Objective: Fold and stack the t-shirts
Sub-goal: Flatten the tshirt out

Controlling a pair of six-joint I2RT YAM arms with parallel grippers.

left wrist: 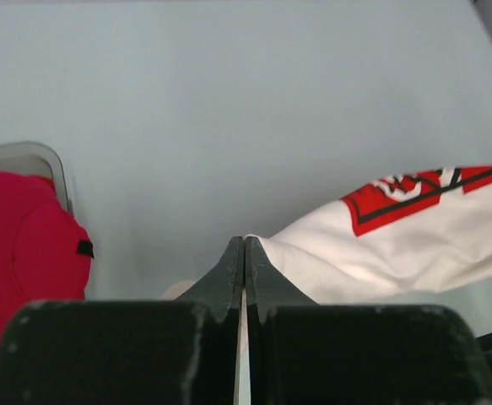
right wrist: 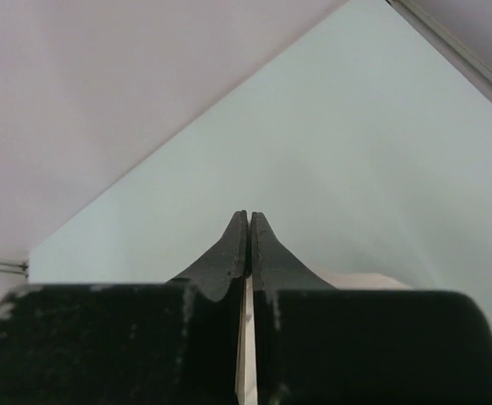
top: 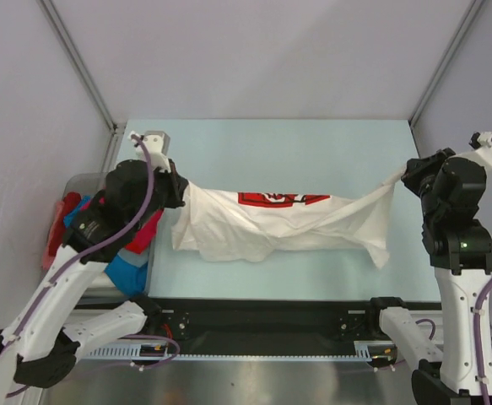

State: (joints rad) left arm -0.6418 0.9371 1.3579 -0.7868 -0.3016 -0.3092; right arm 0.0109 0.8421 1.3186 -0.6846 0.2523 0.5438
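A white t-shirt with a red square print [top: 271, 218] hangs stretched between my two grippers above the pale table, sagging in the middle. My left gripper [top: 181, 187] is shut on its left end; in the left wrist view the jaws [left wrist: 244, 245] pinch white cloth, and the shirt with its red print [left wrist: 414, 236] trails to the right. My right gripper [top: 404, 177] is shut on the shirt's right end; in the right wrist view the closed jaws [right wrist: 249, 218] show a strip of white cloth between them. Magenta-red and blue t-shirts [top: 127, 249] lie in the bin at the left.
A clear grey plastic bin [top: 81, 181] stands at the table's left edge, under my left arm; its rim [left wrist: 26, 152] and a red tee [left wrist: 22, 245] show in the left wrist view. Grey walls enclose the table [top: 313, 152].
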